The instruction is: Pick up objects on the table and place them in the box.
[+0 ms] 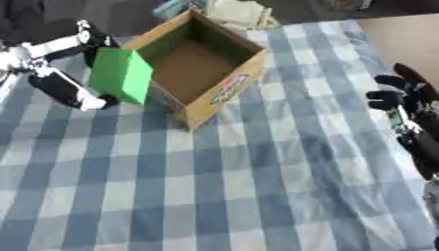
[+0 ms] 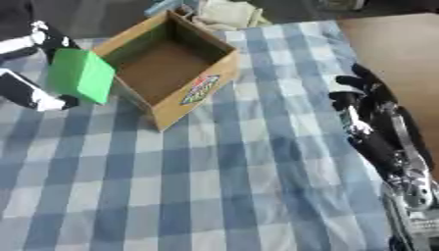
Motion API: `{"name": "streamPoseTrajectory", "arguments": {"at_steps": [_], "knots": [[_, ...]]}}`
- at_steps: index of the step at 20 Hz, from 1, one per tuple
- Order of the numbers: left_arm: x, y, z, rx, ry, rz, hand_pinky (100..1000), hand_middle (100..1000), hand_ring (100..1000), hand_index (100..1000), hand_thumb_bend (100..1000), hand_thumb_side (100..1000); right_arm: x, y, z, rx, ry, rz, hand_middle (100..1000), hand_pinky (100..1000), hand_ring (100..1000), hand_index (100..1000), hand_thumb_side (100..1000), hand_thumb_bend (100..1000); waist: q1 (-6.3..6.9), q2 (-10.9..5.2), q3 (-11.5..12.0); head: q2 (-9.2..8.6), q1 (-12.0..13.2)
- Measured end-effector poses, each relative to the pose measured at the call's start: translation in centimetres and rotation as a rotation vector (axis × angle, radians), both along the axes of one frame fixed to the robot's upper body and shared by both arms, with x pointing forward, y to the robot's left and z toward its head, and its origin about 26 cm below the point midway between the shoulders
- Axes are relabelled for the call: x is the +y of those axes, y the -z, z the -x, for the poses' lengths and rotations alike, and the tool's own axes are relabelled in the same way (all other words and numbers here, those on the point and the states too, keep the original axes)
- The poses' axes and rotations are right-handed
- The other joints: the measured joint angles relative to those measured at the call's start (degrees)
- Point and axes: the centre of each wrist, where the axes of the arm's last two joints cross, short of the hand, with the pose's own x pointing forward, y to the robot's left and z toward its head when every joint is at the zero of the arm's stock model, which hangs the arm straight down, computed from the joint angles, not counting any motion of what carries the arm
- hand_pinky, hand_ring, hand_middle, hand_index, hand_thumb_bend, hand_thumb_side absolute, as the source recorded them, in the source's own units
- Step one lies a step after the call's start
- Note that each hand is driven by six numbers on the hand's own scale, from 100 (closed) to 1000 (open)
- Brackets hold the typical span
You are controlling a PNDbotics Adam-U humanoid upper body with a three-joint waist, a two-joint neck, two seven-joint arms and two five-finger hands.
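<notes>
Here, the left hand [image 1: 73, 73] pinches a green block [image 1: 122, 74] between its fingers above and its thumb below, holding it at the table's far left edge, just beside the left wall of the open cardboard box [image 1: 225, 88]. Whether the block touches that wall is hard to tell, though it appears to sit outside the box rather than in it. The box stands on the blue-and-white checked tablecloth [image 1: 257, 186] near the far edge, its inside showing bare brown card. The right hand [image 2: 364, 93] rests at the table's right edge, well apart from the box, fingers relaxed and gripping nothing.
</notes>
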Motion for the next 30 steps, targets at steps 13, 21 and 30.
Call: {"name": "streamPoseTrajectory", "arguments": {"at_steps": [13,21,30], "knots": [[-3.9,3.7,-6.2,-0.045,-0.131,0.025,640,478,532,680,463,110,1.1,0.4,-0.1,0.024,-0.082,0.017,818,767,763,976,523,100,0.01,-0.08,-3.79,-0.62,1.53],[-5.3,6.6,-7.3,-0.066,-0.242,0.023,814,735,768,876,761,363,1.4,0.2,-0.2,0.024,-0.108,0.019,818,767,763,976,527,100,0.01,0.16,-4.97,-1.1,2.48],[-5.2,4.4,-6.4,-0.164,-0.208,0.135,883,821,833,940,879,511,1.4,0.4,-0.3,0.028,-0.105,0.018,817,767,763,976,528,100,0.09,0.21,-4.09,-1.15,2.2]]}}
